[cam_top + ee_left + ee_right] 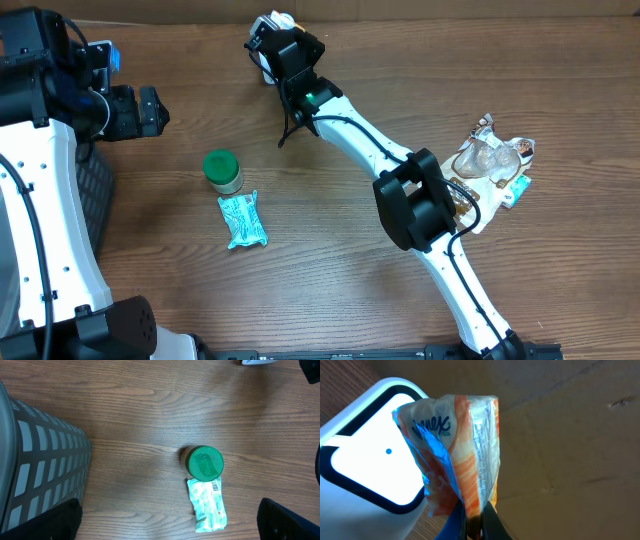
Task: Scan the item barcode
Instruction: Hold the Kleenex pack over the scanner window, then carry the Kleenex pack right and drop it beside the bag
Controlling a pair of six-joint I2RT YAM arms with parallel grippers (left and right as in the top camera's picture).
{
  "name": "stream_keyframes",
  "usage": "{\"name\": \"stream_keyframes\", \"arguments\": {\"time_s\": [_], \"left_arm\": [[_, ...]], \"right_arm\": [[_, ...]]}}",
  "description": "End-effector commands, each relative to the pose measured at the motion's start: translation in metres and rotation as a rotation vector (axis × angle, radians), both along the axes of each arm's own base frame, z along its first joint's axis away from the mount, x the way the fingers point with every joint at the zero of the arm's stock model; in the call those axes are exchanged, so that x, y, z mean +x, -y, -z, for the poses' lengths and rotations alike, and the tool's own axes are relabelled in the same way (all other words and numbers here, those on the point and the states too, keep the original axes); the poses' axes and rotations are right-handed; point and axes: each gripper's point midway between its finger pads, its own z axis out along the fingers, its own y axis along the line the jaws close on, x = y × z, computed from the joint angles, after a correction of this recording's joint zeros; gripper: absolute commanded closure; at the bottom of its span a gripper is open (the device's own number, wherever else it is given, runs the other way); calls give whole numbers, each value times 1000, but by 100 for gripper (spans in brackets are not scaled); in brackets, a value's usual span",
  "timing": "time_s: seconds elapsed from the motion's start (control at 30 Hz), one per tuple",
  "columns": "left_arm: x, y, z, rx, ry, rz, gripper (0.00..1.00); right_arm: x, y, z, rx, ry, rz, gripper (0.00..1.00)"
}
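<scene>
My right gripper (480, 521) is shut on the lower end of an orange, white and blue Kleenex tissue pack (465, 445), which stands upright above the fingers. Just left of the pack is the white scanner (365, 460), its bright window facing the pack. From overhead, the right gripper (278, 42) reaches to the table's far edge, and the pack (279, 19) shows only as a small pale patch. My left gripper (150, 110) hovers open and holds nothing at the left, with its fingers (290, 520) spread wide over bare wood.
A green-lidded jar (222, 170) and a teal packet (243, 220) lie at mid-left, also seen as the jar (204, 463) and packet (207, 505) in the left wrist view. A grey mesh basket (35, 460) stands at the left. Clear-bagged goods (495, 165) lie right. A cardboard wall (570, 435) backs the table.
</scene>
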Motion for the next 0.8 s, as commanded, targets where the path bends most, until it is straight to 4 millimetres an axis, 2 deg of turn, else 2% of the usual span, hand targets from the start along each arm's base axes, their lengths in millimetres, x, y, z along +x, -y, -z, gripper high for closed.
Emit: {"name": "stream_keyframes", "arguments": {"time_s": [0.0,0.23,0.37,0.5,0.57,0.7,0.77], "left_arm": [[2,1,1,10,-1,22,1],[2,1,1,10,-1,22,1],[2,1,1,10,-1,22,0],[2,1,1,10,-1,22,0],[2,1,1,10,-1,22,0],[2,1,1,10,-1,22,1],[2,1,1,10,-1,22,0]], "right_arm": [[2,7,-3,-42,19,29,96],[-2,2,-7,-43,31,35,96],[-6,-2,-23,-13,48,31,96],[-13,-7,-58,190,48,37,96],[-19,-3,-83,276,28,33,96],[-37,22,-139,429,-1,71,96],[-56,34,-164,498,-47,87,96]]}}
